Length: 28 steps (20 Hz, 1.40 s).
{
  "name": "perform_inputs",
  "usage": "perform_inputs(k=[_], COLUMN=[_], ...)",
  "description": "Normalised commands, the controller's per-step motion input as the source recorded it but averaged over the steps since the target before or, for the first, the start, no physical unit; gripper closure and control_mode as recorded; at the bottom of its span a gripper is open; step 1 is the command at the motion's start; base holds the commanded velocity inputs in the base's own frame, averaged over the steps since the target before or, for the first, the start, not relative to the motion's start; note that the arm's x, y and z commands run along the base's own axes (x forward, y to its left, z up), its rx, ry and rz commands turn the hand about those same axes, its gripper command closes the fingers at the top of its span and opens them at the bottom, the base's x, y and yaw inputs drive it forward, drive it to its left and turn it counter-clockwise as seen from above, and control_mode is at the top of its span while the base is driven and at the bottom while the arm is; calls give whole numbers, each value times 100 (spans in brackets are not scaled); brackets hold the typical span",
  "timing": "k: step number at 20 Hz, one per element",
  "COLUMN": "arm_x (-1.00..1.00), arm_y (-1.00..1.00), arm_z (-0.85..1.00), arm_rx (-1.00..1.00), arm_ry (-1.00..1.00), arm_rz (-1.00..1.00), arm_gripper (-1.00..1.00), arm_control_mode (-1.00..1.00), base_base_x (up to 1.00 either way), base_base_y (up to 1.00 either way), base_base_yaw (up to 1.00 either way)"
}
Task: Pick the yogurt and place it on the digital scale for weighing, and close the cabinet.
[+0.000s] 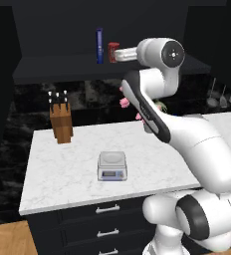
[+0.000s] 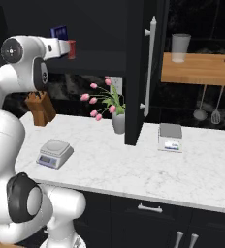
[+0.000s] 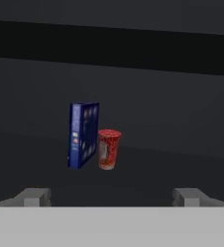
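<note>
The yogurt (image 3: pixel 108 148), a small red cup, stands on the dark shelf of the open cabinet (image 1: pixel 62 67), next to a tall blue box (image 3: pixel 83 134). My gripper (image 3: pixel 111 198) is open and level with the cup, a short way in front of it, with nothing between its fingertips (image 3: pixel 34 197). In the left base view the yogurt (image 1: pixel 112 51) sits just left of my hand. The digital scale (image 1: pixel 112 166) rests on the white marble counter (image 1: pixel 62 169) below, its platform bare. The cabinet door (image 2: pixel 136 72) with its long silver handle (image 2: pixel 149 68) stands swung out.
A wooden knife block (image 1: pixel 61 119) stands at the counter's back left. A vase of pink tulips (image 2: pixel 115 116) sits beside the open door. A second flat scale (image 2: pixel 170 136) lies further right. A wooden shelf (image 2: pixel 197 68) carries a glass (image 2: pixel 180 47).
</note>
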Motion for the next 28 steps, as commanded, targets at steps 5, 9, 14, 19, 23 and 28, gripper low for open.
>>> perform_inputs(k=[5, 9, 14, 19, 23, 28], arm_x=[67, 58, 55, 58, 47, 38], arm_y=[1, 7, 2, 6, 16, 6], arm_z=[0, 0, 0, 0, 0, -11], arm_rx=[4, 4, 1, 0, 0, 0], arm_ry=[4, 6, 7, 2, 0, 2], arm_rz=[0, 0, 0, 0, 0, 0], arm_gripper=[-100, -100, -100, -100, -100, -100], arm_control_mode=[-100, -100, -100, -100, -100, -100], base_base_x=[0, 0, 0, 0, 0, 0], base_base_y=[0, 0, 0, 0, 0, 0], base_base_yaw=[0, 0, 0, 0, 0, 0])
